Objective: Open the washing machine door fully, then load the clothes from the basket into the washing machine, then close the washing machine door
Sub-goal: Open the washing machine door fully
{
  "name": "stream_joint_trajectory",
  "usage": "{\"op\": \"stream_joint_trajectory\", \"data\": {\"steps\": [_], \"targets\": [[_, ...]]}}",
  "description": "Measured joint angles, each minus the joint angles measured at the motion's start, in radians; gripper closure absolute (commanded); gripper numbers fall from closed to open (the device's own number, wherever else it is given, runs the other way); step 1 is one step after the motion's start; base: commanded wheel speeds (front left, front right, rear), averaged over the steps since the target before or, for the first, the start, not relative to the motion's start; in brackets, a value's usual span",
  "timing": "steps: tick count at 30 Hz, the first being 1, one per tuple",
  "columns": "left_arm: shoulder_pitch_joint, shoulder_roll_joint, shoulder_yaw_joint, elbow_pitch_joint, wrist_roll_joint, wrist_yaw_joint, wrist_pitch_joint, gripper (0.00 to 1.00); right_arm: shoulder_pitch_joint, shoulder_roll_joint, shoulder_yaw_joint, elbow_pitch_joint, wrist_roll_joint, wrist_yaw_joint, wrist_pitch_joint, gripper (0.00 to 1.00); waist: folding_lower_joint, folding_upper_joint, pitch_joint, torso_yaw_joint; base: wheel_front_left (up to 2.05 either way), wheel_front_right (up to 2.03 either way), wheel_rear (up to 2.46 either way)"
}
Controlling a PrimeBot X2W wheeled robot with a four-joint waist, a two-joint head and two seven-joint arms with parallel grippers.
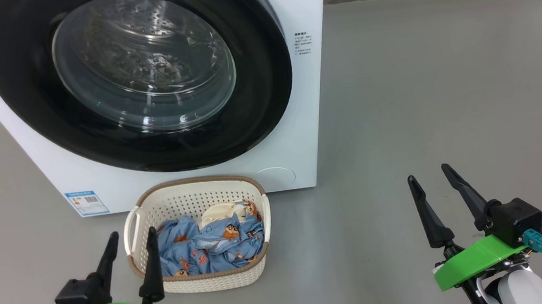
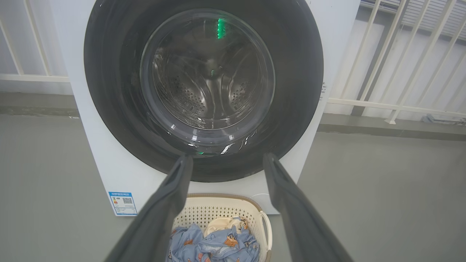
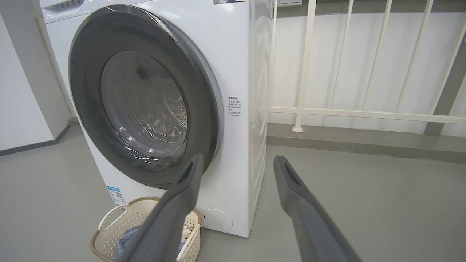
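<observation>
Your left tool (image 1: 132,233) sits at the lower left of the head view, its two dark fingers spread wide with nothing between them. One finger overlaps the near left corner of the basket (image 1: 198,200) in that view, and you cannot tell whether it touches. Your right tool (image 1: 428,172) is well off to the right above bare grey floor (image 1: 414,89) and is also spread wide and empty. The washing machine (image 1: 304,121) stands on that floor with its door (image 1: 19,93) shut flat against the white front; through the glass bowl you can see the perforated steel drum (image 1: 150,60). The basket rests on the floor just in front of the machine, below the lower edge of the door. The clothes (image 1: 211,249) lie heaped inside it — light-blue fabric printed with orange-brown figures, with a cream-white piece (image 1: 218,212) on top at the side nearer the machine. A small blue label (image 1: 86,202) is stuck low on the machine's front, just left of the basket. In the right wrist view a white railing (image 3: 364,113) runs along the wall beside the machine.
</observation>
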Motion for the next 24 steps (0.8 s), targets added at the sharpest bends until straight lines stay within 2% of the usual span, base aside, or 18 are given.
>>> {"op": "stream_joint_trajectory", "data": {"steps": [24], "targets": [[0.000, 0.001, -0.001, 0.001, -0.010, 0.002, 0.000, 0.00, 0.000, -0.002, 0.003, 0.003, 0.000, 0.000, 0.000, 0.00, 0.0000, 0.0000, 0.000, 0.006, 0.00, 0.00, 0.00]]}}
